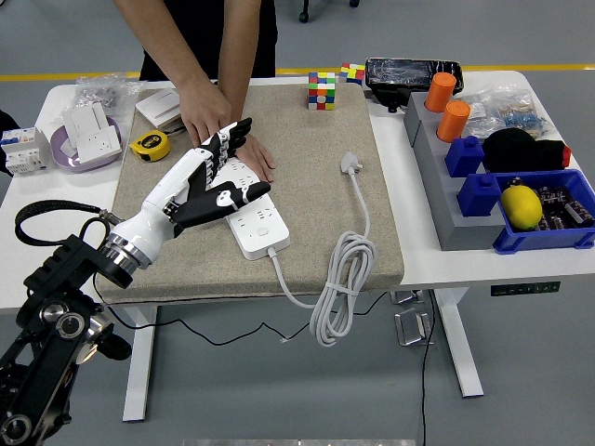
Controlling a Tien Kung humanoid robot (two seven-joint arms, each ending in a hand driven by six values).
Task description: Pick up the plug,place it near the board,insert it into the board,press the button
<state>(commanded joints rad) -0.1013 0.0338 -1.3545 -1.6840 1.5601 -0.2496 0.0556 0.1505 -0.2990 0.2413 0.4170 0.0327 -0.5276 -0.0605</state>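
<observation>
A white power strip (256,226) lies on the beige mat (307,149), its far end under a person's two hands (209,116). My left hand (223,172) hovers over the strip's far half, fingers spread flat, holding nothing. The white plug (350,164) lies on the mat to the right of the strip. Its cable (339,279) runs toward me and hangs coiled over the mat's near edge. My right arm is out of sight.
A yellow tape measure (149,144), a purple bowl (70,153) with white sockets and a breaker (20,149) sit at the left. A Rubik's cube (322,90) stands at the mat's far edge. Grey stand with orange cups (448,110), blue bins and a lemon (521,206) fill the right.
</observation>
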